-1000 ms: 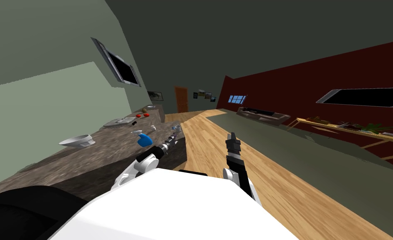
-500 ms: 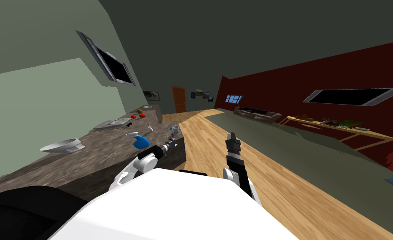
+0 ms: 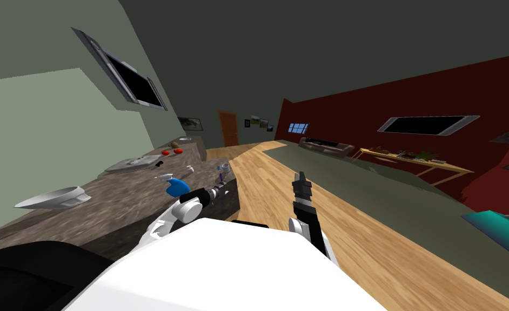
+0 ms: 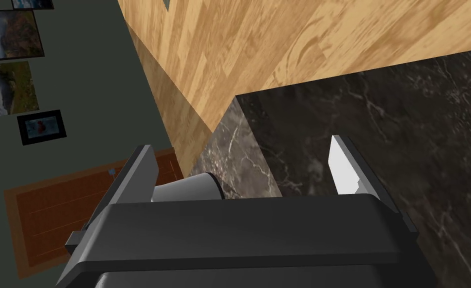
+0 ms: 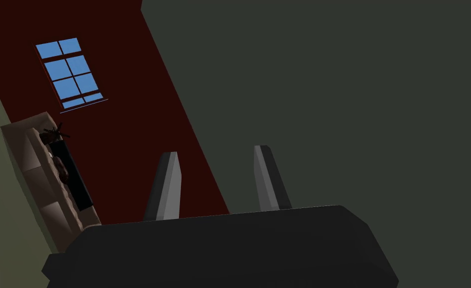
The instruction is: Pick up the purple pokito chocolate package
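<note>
Marble table is sliding left as I am turning.
Left fingers are hovering spread near the purple package; right fingers narrowly parted.

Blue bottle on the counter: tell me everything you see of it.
The blue bottle has a rounded, bright blue body topped by a white trigger-like head, so it reads as a sprayer. It rests, apparently leaning, on the dark marbled counter, touching nothing else I can see. Its material is unclear.
</note>
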You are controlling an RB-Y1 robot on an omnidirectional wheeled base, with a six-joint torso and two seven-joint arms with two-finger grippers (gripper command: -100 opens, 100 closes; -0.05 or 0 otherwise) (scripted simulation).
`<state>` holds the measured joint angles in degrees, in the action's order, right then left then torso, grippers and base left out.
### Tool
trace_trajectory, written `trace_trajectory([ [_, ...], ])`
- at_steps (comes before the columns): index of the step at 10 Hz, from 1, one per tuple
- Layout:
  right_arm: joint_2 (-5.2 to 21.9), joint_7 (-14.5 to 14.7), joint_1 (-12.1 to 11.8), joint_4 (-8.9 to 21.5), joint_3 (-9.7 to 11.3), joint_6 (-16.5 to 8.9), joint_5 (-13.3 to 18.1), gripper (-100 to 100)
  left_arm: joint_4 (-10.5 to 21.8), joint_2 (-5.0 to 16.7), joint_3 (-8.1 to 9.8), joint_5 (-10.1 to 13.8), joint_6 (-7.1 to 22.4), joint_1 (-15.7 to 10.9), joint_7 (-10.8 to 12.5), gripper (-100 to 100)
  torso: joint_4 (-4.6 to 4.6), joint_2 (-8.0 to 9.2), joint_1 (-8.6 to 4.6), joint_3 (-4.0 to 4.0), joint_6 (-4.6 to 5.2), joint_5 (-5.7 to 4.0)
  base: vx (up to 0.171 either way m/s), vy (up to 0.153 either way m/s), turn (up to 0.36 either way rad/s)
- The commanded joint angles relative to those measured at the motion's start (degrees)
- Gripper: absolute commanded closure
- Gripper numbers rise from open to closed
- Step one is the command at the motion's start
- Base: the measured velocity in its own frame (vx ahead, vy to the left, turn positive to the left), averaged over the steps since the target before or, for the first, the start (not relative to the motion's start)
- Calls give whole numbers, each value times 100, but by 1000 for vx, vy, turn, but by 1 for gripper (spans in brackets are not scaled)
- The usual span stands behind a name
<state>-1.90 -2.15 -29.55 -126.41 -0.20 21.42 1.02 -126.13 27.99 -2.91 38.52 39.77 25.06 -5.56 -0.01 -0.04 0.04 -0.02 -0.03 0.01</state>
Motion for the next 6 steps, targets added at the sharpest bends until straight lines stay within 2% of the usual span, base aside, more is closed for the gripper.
trace_trajectory([
  [1, 0, 0, 0, 0, 0, 0, 0, 0, -3, 40, 20, 46, 175, -6, -11, -100, 0, 0, 0, 0, 0, 0, 2, 6, 13],
  [2, 0, 0, 0, 0, 0, 0, 0, 0, 48, 198, 64, 226, 394, -67, -110, -100, 0, 1, -1, 1, -2, 0, 6, 4, -130],
  [4, 0, 0, 0, 0, 0, 0, 0, 0, 48, 198, 64, 226, 595, -67, -110, -100, 0, 0, 0, 0, -1, 0, 3, 8, -41],
  [5, 0, 0, 0, 0, 0, 0, 0, 0, 107, 356, 115, 393, 823, -137, -211, -100, 0, 1, -1, 0, -2, 0, 7, 2, -141],
  [6, 0, 0, 0, 0, 0, 0, 0, 0, 107, 356, 115, 393, 955, -137, -211, -100, 0, -1, -1, -1, 2, 0, 10, 9, -88],
])
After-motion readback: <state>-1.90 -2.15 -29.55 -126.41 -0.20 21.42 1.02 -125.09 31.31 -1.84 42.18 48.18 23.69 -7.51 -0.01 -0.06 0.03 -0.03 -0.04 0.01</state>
